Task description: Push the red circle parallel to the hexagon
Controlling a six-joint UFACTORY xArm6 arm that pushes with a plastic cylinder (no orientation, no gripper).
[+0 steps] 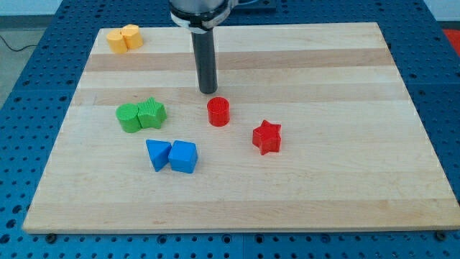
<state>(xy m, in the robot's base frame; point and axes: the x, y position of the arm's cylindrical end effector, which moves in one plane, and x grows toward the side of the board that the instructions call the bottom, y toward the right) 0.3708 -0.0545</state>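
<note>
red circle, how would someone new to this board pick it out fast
Start at the wooden board and find my tip near its middle. The red circle sits just below that tip, slightly to the view's right. Unlike the red star further right, it is a plain round cylinder.

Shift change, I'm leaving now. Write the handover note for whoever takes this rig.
My tip sits just above the red circle toward the view's top, apparently not touching it.
The yellow hexagon is in the board's top-left corner, against another yellow block.
Done: nothing visible; the red circle stands mid-board, near the red star.
Left: push the circle level with the hexagon.
</note>
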